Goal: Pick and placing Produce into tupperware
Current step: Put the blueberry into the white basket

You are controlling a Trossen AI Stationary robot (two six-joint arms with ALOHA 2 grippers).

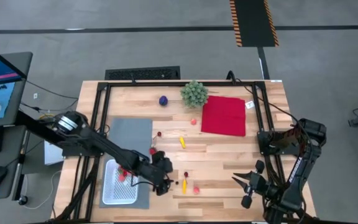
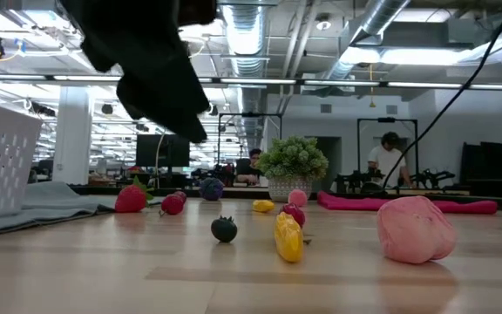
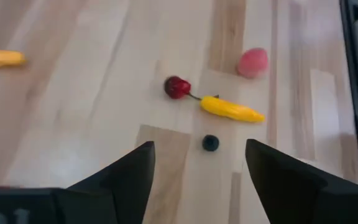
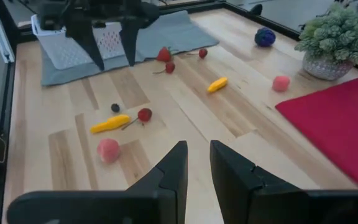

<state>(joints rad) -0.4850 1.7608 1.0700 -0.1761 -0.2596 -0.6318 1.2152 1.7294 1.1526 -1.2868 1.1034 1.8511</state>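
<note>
three tiny toys crowd together: small dark ball, yellow pepper, red cherry. left fingers, wide open and empty, could knock them away. right fingers, nearly closed and empty, wait.

A green bushy plant in a pale pot stands near the far edge of the wooden table, just beside a red cloth square. A flat grey mat lies toward the left side. Beyond the table, a person stands in the workshop.
</note>
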